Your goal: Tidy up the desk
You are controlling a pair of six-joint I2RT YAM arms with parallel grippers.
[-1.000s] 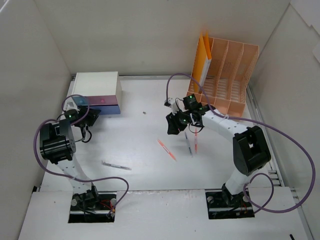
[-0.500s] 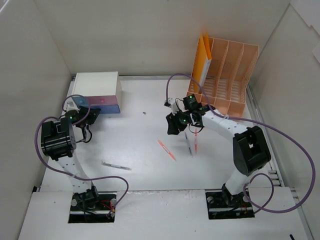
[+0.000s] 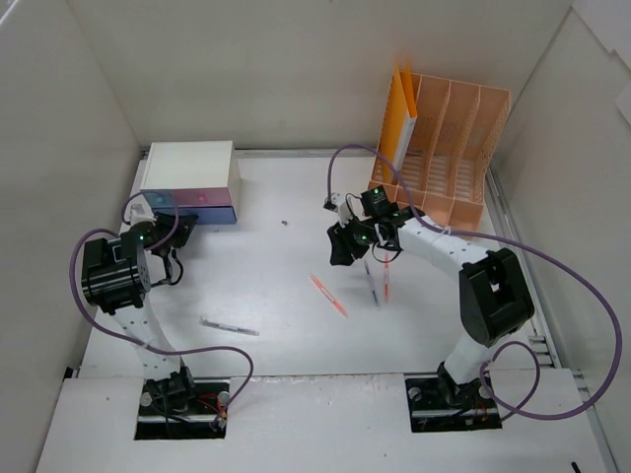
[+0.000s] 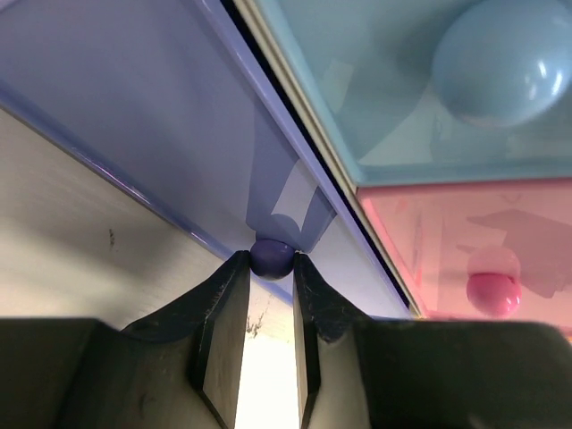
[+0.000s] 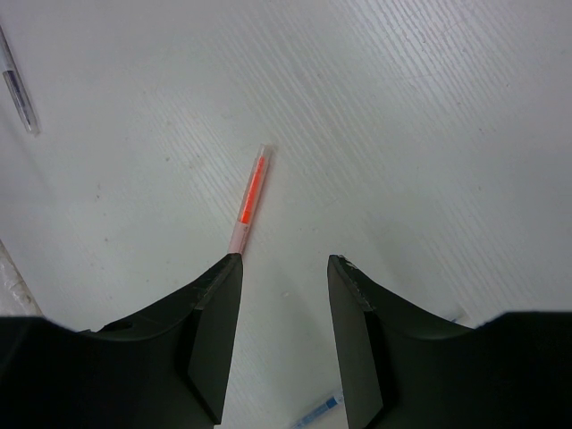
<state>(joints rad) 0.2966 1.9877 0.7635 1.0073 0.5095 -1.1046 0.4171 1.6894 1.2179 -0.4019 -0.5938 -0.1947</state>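
White desk (image 3: 276,345) spreads beneath everything. Over it the right gripper (image 5: 284,266) hovers, jaws apart, an orange pen (image 5: 250,198) lying flat just ahead of one finger. Farther back, the left gripper (image 4: 266,266) clamps its jaws on the purple knob (image 4: 272,255) of a drawer (image 4: 134,116).
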